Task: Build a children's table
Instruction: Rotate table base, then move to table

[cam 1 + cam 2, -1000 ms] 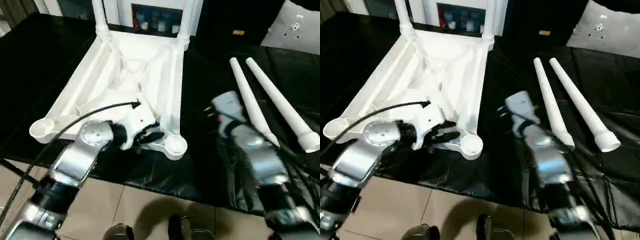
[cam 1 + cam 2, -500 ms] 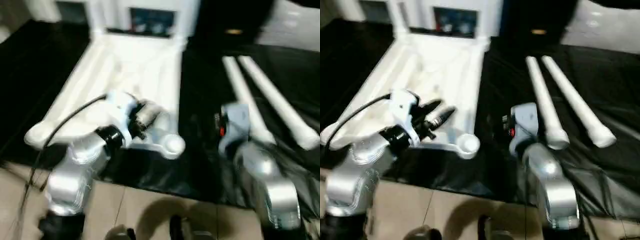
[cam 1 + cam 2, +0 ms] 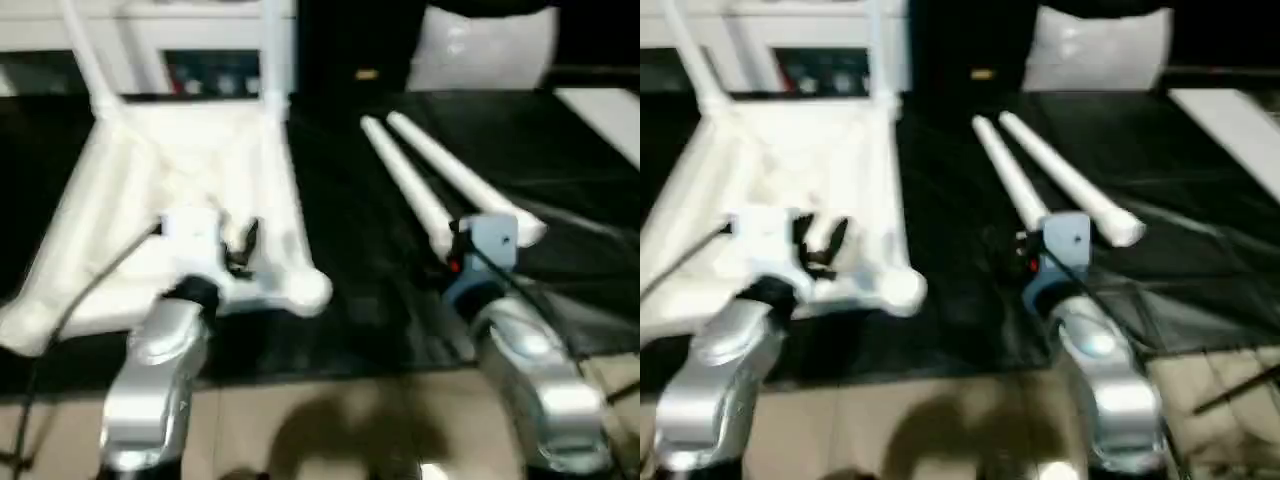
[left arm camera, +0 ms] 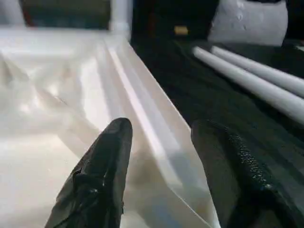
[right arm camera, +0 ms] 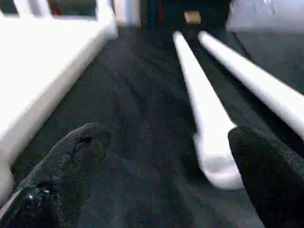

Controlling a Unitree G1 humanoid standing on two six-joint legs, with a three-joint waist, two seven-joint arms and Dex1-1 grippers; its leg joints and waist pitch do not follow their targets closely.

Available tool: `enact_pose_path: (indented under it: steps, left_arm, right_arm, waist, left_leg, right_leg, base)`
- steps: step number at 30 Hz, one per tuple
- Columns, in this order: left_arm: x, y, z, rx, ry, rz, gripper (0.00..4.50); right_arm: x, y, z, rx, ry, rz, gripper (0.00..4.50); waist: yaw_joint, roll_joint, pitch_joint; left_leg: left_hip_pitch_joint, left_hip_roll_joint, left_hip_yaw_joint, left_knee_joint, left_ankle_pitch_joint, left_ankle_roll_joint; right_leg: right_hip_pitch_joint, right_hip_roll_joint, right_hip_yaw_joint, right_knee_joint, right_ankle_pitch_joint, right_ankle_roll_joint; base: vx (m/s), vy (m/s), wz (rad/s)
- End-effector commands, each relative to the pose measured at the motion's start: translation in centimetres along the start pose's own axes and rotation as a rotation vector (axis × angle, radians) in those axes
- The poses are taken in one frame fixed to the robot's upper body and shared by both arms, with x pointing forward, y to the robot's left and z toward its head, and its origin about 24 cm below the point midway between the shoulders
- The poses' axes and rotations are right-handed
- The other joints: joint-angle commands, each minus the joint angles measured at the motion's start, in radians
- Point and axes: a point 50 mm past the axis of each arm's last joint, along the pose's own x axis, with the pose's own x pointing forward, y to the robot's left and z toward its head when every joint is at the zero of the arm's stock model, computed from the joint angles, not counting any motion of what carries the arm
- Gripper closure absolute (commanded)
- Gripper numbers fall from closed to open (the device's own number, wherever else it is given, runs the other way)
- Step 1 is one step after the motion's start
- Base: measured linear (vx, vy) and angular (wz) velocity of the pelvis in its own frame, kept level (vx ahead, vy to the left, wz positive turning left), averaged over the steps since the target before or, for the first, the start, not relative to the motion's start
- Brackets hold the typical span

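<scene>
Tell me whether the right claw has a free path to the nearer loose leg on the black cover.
Probably yes. The right claw stands open just short of the nearer leg's thick end, with bare black cover between them. The second leg lies beside it, apart, and blocks nothing.

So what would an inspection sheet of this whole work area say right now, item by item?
Surface: black-covered worktable, cover wrinkled near the front edge.
Job's things: white tabletop lying upside down, two legs already standing in its far corners; two loose legs lying side by side to its right.
Clutter: whitish sheet-like piece at the back edge; white board on the right side.
Grippers: left gripper open over the tabletop's right rim, holding nothing; right gripper wide open, near the thick end of the nearer loose leg, holding nothing.
Cables: black cable running along the left arm.
Surroundings: tiled floor in front; white shelving behind.
</scene>
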Motion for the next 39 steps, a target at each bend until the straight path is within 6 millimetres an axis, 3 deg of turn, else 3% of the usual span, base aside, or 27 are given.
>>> enact_pose_path:
  steps: [1, 4, 5, 6, 7, 8, 9, 10, 11, 12, 13, 15, 20, 23, 25, 26, 27, 28, 29, 30, 31, 32, 33, 34, 36, 38, 39]
  left_arm:
    - [-0.2, 0.2, 0.8, -0.001, -0.028, 0.041, 1.64]
    - [-0.4, 0.0, 1.0, 0.004, -0.043, 0.047, 1.64]
    - [-0.5, -0.2, 1.0, 0.005, -0.050, 0.033, 1.64]
    - [-0.5, -0.2, 1.0, 0.005, -0.050, 0.033, 1.64]
    - [-0.5, -0.3, 0.9, -0.003, -0.055, 0.026, 1.64]
    - [-0.7, -0.3, 0.8, 0.037, -0.040, 0.026, 1.64]
    - [-0.8, -0.3, 0.8, 0.061, -0.035, 0.021, 1.64]
    - [-0.9, -0.4, 0.8, 0.067, -0.037, 0.010, 1.64]
    - [-1.1, -0.4, 0.6, 0.082, -0.022, 0.005, 1.64]
    - [-1.4, -0.6, 0.3, 0.090, -0.013, -0.016, 1.64]
    - [-1.7, -0.6, 0.1, 0.095, -0.005, -0.028, 1.64]
    - [-2.0, -0.6, 0.1, 0.098, -0.012, -0.010, 1.64]
    - [-2.7, -0.4, 0.7, 0.055, -0.057, 0.034, 1.64]
    - [-3.1, -0.6, 0.6, 0.054, -0.054, 0.033, 1.64]
    - [-3.2, -0.7, 0.5, 0.054, -0.051, 0.024, 1.64]
    - [-3.2, -0.7, 0.5, 0.054, -0.049, 0.022, 1.64]
    - [-3.3, -0.8, 0.4, 0.056, -0.044, 0.020, 1.64]
    - [-3.4, -0.8, 0.3, 0.056, -0.038, 0.020, 1.64]
    - [-3.4, -0.8, 0.3, 0.056, -0.038, 0.020, 1.64]
    - [-3.4, -0.8, 0.2, 0.056, -0.032, 0.020, 1.64]
    - [-3.4, -0.8, 0.1, 0.057, -0.029, 0.020, 1.64]
    - [-3.3, -0.8, 0.0, 0.057, -0.028, 0.020, 1.64]
    - [-3.3, -0.8, 0.0, 0.058, -0.029, 0.020, 1.64]
    - [-3.3, -0.8, 0.1, 0.058, -0.030, 0.019, 1.64]
    - [-3.3, -0.9, 0.0, 0.063, -0.028, 0.015, 1.64]
    - [-3.2, -0.9, 0.0, 0.064, -0.029, 0.011, 1.64]
    - [-3.1, -0.9, 0.0, 0.064, -0.028, 0.010, 1.64]
  right_arm:
    - [0.1, 0.5, 0.6, -0.013, -0.041, 0.042, 0.00]
    - [0.1, 0.5, 0.5, -0.028, -0.042, 0.029, 0.00]
    - [0.2, 0.4, 0.4, -0.020, -0.035, 0.013, 0.00]
    - [0.2, 0.4, 0.4, -0.020, -0.035, 0.013, 0.00]
    - [0.2, 0.4, 0.4, -0.016, -0.034, 0.011, 0.00]
    - [0.1, 0.4, 0.4, -0.021, -0.031, 0.019, 0.00]
    - [0.1, 0.4, 0.4, -0.025, -0.029, 0.024, 0.00]
    - [0.0, 0.4, 0.3, -0.025, -0.030, 0.028, 0.00]
    - [-0.1, 0.4, 0.3, -0.025, -0.031, 0.035, 0.00]
    - [-0.2, 0.4, 0.1, -0.030, -0.025, 0.041, 0.00]
    - [-0.3, 0.5, -0.1, -0.033, -0.021, 0.046, 0.00]
    - [-0.5, 0.6, -0.3, -0.039, -0.017, 0.056, 0.00]
    - [-0.9, 1.2, -0.3, -0.034, -0.024, 0.089, 0.00]
    - [-0.9, 1.4, -0.2, -0.039, -0.026, 0.107, 0.00]
    - [-0.9, 1.4, -0.2, -0.039, -0.029, 0.110, 0.00]
    - [-0.9, 1.4, -0.2, -0.038, -0.029, 0.111, 0.00]
    - [-0.9, 1.4, -0.2, -0.042, -0.029, 0.114, 0.00]
    - [-0.9, 1.4, -0.2, -0.043, -0.029, 0.116, 0.00]
    - [-0.9, 1.4, -0.2, -0.043, -0.029, 0.116, 0.00]
    - [-0.9, 1.5, -0.3, -0.045, -0.029, 0.119, 0.00]
    - [-0.9, 1.5, -0.3, -0.049, -0.030, 0.121, 0.00]
    - [-0.8, 1.5, -0.3, -0.051, -0.030, 0.121, 0.00]
    - [-0.8, 1.5, -0.3, -0.053, -0.031, 0.122, 0.00]
    - [-0.8, 1.4, -0.2, -0.053, -0.033, 0.122, 0.00]
    - [-0.8, 1.4, -0.2, -0.058, -0.035, 0.127, 0.00]
    - [-0.7, 1.5, -0.1, -0.067, -0.038, 0.134, 0.00]
    - [-0.7, 1.5, -0.1, -0.070, -0.039, 0.135, 0.00]
  waist:
    - [0.005, -0.016, -0.048]
    - [-0.027, 0.011, -0.040]
    - [-0.041, 0.022, -0.042]
    - [-0.051, 0.032, -0.039]
    - [-0.053, 0.029, -0.038]
    - [-0.051, 0.013, -0.032]
    - [-0.042, -0.019, -0.034]
    - [-0.030, -0.027, -0.038]
    - [-0.013, -0.033, -0.041]
    - [-0.009, -0.034, -0.041]
    - [-0.008, -0.029, -0.047]
    - [-0.012, -0.016, -0.043]
    - [-0.020, -0.007, -0.029]
    - [-0.033, -0.010, -0.010]
    - [-0.051, -0.002, 0.010]
    - [-0.060, 0.006, 0.016]
    - [-0.055, 0.006, 0.015]
    - [-0.052, 0.010, 0.011]
    - [-0.058, -0.013, 0.027]
    - [-0.058, -0.036, 0.027]
    - [-0.048, -0.037, 0.016]
    - [-0.036, -0.043, 0.006]
    - [-0.019, -0.044, -0.013]
    - [-0.016, -0.040, -0.019]
    - [-0.030, -0.011, -0.031]
    - [-0.044, -0.006, -0.047]
    - [-0.046, -0.003, -0.060]
  left_leg:
    - [-0.001, 0.036, -0.013, -0.079, -0.113, 0.040]
    - [0.022, 0.083, -0.041, -0.109, -0.252, -0.024]
    - [0.049, 0.142, -0.079, -0.141, -0.273, 0.019]
    - [0.042, 0.184, -0.091, -0.159, -0.284, 0.083]
    - [0.039, 0.192, -0.089, -0.163, -0.292, 0.104]
    - [0.026, 0.146, -0.047, -0.133, -0.336, 0.121]
    - [0.013, 0.028, 0.017, -0.042, -0.329, 0.067]
    - [0.001, 0.009, 0.016, -0.021, -0.238, 0.045]
    - [-0.015, 0.016, 0.009, -0.023, -0.124, 0.019]
    - [-0.025, 0.023, 0.002, -0.036, -0.096, -0.008]
    - [-0.028, 0.028, -0.001, -0.047, -0.087, -0.022]
    - [-0.012, 0.040, -0.004, -0.067, -0.115, -0.030]
    - [0.016, 0.065, -0.020, -0.095, -0.296, -0.037]
    - [0.057, 0.064, -0.030, -0.110, -0.534, -0.050]
    - [0.111, 0.069, -0.039, -0.109, -0.703, -0.051]
    - [0.113, 0.094, -0.050, -0.140, -0.804, -0.041]
    - [0.089, 0.141, -0.063, -0.200, -0.868, -0.028]
    - [0.096, 0.145, -0.064, -0.208, -0.879, -0.027]
    - [0.118, 0.102, -0.028, -0.164, -0.851, -0.027]
    - [0.147, 0.025, 0.009, -0.055, -0.676, -0.025]
    - [0.130, 0.012, 0.015, -0.026, -0.542, -0.010]
    - [0.036, 0.016, -0.002, -0.027, -0.330, 0.017]
    - [0.021, 0.021, -0.010, -0.042, -0.230, 0.029]
    - [0.025, 0.023, -0.013, -0.056, -0.200, 0.041]
    - [0.063, 0.045, -0.022, -0.093, -0.145, 0.065]
    - [0.094, 0.055, -0.031, -0.097, -0.101, 0.110]
    - [0.097, 0.041, -0.034, -0.087, 0.017, 0.173]
  right_leg:
    - [0.053, -0.041, 0.036, -0.108, -0.264, -0.134]
    - [0.037, 0.027, -0.002, -0.097, -0.226, -0.196]
    - [0.029, 0.036, -0.021, -0.075, -0.134, -0.252]
    - [0.033, 0.023, -0.029, -0.050, -0.086, -0.259]
    - [0.035, 0.019, -0.028, -0.044, -0.082, -0.260]
    - [0.038, -0.002, -0.010, -0.077, -0.126, -0.273]
    - [0.040, -0.016, -0.006, -0.149, -0.364, -0.232]
    - [0.050, -0.038, 0.006, -0.160, -0.516, -0.149]
    - [0.048, -0.053, 0.026, -0.175, -0.716, 0.018]
    - [0.044, -0.044, 0.020, -0.172, -0.752, 0.106]
    - [0.047, -0.034, 0.011, -0.164, -0.698, 0.114]
    - [0.033, 0.002, -0.010, -0.157, -0.501, 0.080]
    - [0.026, 0.003, -0.015, -0.150, -0.494, -0.025]
    - [0.030, 0.014, -0.037, -0.166, -0.606, -0.023]
    - [0.020, 0.032, -0.079, -0.191, -0.662, -0.016]
    - [0.050, 0.041, -0.094, -0.154, -0.573, -0.031]
    - [0.097, 0.022, -0.062, -0.036, -0.379, -0.065]
    - [0.100, 0.014, -0.052, -0.021, -0.320, -0.083]
    - [0.057, 0.011, -0.039, -0.094, -0.452, -0.097]
    - [0.022, -0.007, -0.046, -0.197, -0.809, -0.045]
    - [0.044, -0.038, -0.025, -0.211, -0.913, -0.022]
    - [0.126, -0.077, 0.010, -0.198, -0.986, 0.004]
    - [0.140, -0.068, 0.026, -0.187, -0.894, -0.019]
    - [0.141, -0.048, 0.025, -0.174, -0.793, -0.050]
    - [0.124, 0.009, 0.000, -0.123, -0.398, -0.192]
    - [0.118, 0.023, -0.011, -0.089, -0.172, -0.278]
    - [0.129, 0.027, -0.012, -0.074, -0.020, -0.306]
  base:
    - [-0.069, -0.101, -0.01]
    - [-0.066, -0.082, -0.04]
    - [-0.039, -0.098, 0.04]
    - [-0.041, -0.115, 0.02]
    - [-0.041, -0.115, 0.02]
    - [-0.042, -0.123, 0.00]
    - [-0.042, -0.114, -0.03]
    - [-0.042, -0.114, -0.03]
    - [-0.048, -0.103, -0.10]
    - [-0.043, -0.080, -0.14]
    - [-0.043, -0.080, -0.14]
    - [0.000, 0.000, 0.00]
    - [-0.003, 0.035, 0.02]
    - [0.016, 0.066, -0.03]
    - [0.011, 0.029, -0.05]
    - [0.038, 0.061, -0.11]
    - [0.056, 0.063, -0.19]
    - [0.000, 0.000, 0.00]
    - [0.058, -0.024, -0.08]
    - [0.082, -0.047, -0.08]
    - [0.082, -0.047, -0.08]
    - [0.151, -0.009, -0.28]
    - [0.169, 0.012, -0.19]
    - [0.169, 0.012, -0.19]
    - [0.141, 0.006, 0.06]
    - [0.164, 0.011, 0.06]
    - [0.205, 0.027, 0.06]
